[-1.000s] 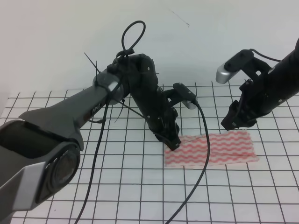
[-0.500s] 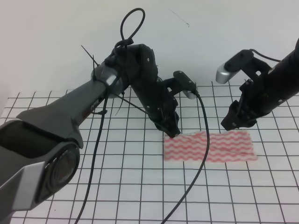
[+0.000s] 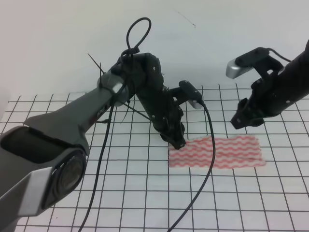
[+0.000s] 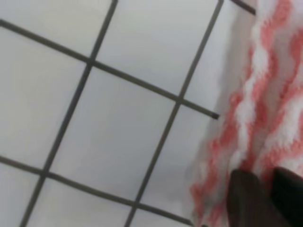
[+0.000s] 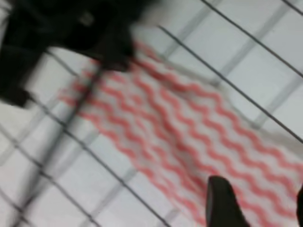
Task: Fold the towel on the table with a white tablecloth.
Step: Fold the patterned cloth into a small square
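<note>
The towel [image 3: 217,152], pink-red and white in wavy stripes, lies flat on the table with a white tablecloth [image 3: 120,193] marked in black squares. My left gripper [image 3: 178,143] points down at the towel's far left corner. In the left wrist view its two dark fingertips [image 4: 246,201] stand almost together on the towel just inside its edge. My right gripper [image 3: 240,122] hangs above the towel's far right part without touching it. In the right wrist view its fingers [image 5: 222,203] are spread wide over the towel [image 5: 189,142].
A black cable [image 3: 205,183] hangs from the left arm and runs across the towel toward the front edge. A plain white wall [image 3: 58,38] rises behind the table. Gridded cloth stretches left of and in front of the towel.
The left gripper rose off the towel's left end, then came back down onto its far left corner. The right arm lifted slightly and shifted right. The towel's left edge shifted slightly.
</note>
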`<move>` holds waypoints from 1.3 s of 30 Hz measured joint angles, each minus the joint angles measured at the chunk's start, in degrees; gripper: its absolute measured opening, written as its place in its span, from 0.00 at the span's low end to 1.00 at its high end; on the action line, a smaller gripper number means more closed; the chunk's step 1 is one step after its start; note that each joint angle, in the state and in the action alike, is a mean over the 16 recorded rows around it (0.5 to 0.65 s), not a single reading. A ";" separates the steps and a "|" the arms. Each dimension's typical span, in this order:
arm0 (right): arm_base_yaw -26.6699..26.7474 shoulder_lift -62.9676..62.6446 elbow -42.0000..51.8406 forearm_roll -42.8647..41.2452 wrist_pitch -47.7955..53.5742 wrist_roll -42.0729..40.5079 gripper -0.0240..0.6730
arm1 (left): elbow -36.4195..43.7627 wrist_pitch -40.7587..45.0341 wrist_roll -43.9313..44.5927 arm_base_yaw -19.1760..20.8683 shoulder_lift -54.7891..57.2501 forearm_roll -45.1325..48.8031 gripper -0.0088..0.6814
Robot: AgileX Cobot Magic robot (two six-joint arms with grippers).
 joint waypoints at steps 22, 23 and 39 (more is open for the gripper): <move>-6.09 9.52 0.09 2.46 -4.07 4.81 0.48 | 0.13 5.43 -5.59 4.87 -13.68 -5.40 0.07; -6.09 10.04 0.10 2.70 -4.37 4.35 0.47 | 0.14 5.42 -5.80 5.07 -13.93 -5.44 0.06; -6.10 13.29 0.10 4.49 -6.97 0.96 0.15 | 0.16 5.42 -6.11 5.68 -14.81 -4.89 0.04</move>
